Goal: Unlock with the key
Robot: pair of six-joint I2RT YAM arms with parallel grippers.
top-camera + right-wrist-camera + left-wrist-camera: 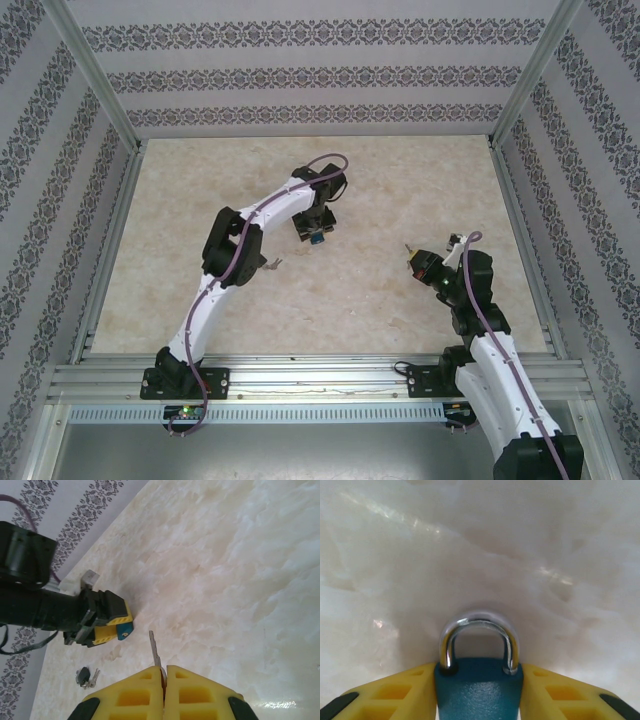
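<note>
– While the left arm stretches to the middle of the pale marbled surface (pixel 380 200), what is its gripper (pixel 117 624) doing?

– Grasping the teal-bodied padlock (pixel 479 692). Seen from the left wrist, the yellow ribbed fingers (pixel 405 690) press against both flanks of the lock body. The silver U-shaped shackle (pixel 479 625) juts out from between the fingertips, with both its legs seated in the body.

– Does the padlock rest on the surface?

– Hard to say. The shackle end points sideways along the marble and throws a soft shadow there, but contact cannot be judged.

– And the right gripper (pixel 164 672)?

– Clenched on a slim silver key (pixel 154 647). Its yellow fingers meet edge to edge, and the blade sticks out from the seam between them. From overhead, this gripper hangs right of the middle, toward the right edge of the surface.

– How do key and padlock stand to each other?

– Apart. In the right wrist view the key's tip aims up the surface, with the padlock's teal end off to its left and bare marble between the two.

– Anything else lying about?

– A small bunch of spare keys with a dark head (pixel 86 676) lies flat on the surface. Overhead, it sits beside the left arm's elbow, a little closer to the near edge than the padlock.
</note>
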